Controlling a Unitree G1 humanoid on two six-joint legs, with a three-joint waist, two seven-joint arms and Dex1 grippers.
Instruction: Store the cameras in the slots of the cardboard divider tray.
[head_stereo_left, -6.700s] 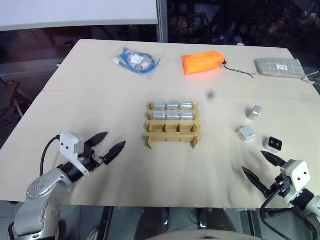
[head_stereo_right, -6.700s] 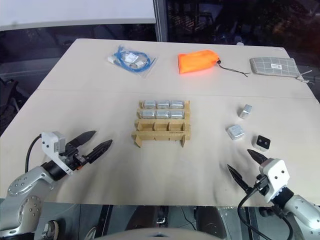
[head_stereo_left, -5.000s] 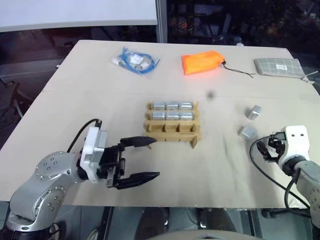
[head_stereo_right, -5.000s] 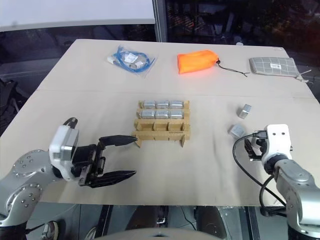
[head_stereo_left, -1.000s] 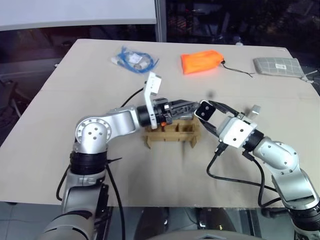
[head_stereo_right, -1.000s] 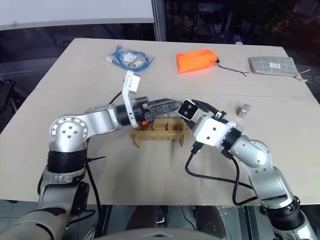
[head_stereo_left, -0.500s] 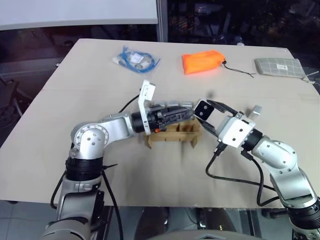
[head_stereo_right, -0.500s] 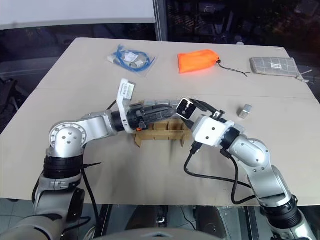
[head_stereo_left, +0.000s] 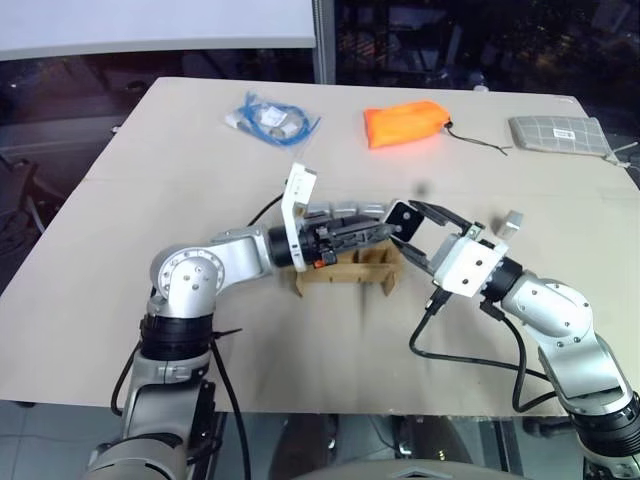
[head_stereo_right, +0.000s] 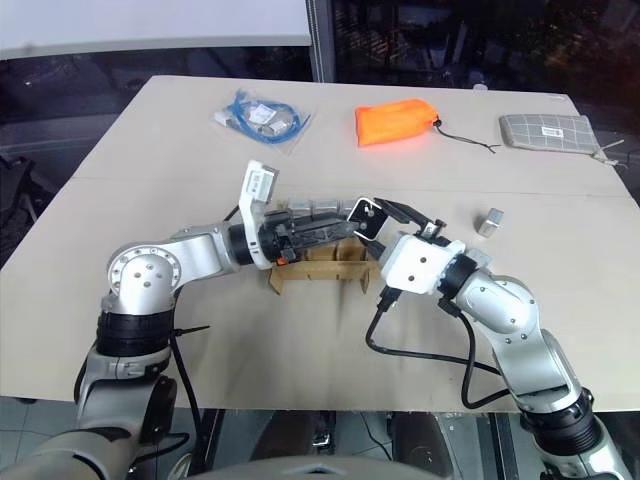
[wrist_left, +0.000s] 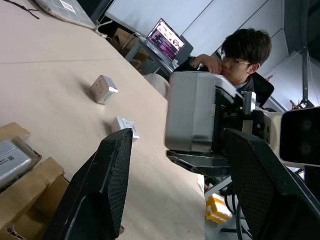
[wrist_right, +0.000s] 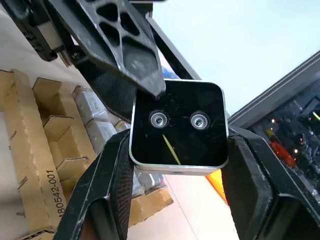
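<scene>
Camera (wrist_right: 177, 124) sits clamped between the right gripper's (head_stereo_left: 420, 228) two black fingers, held above the tray (head_stereo_left: 345, 268) near its right end. Its glossy black face with two small round lenses looks back toward the right wrist; the block is squarish with rounded corners and a silver rim, so no long axis is clear. The left gripper (head_stereo_left: 375, 230) reaches in from the left with its textured fingers spread, tips right beside the camera, holding nothing. Brown cardboard strips form the tray's slots, the far ones filled with silver-grey cameras (wrist_right: 92, 115). Another boxy camera (head_stereo_right: 488, 221) lies on the table (head_stereo_left: 150, 180) to the right.
</scene>
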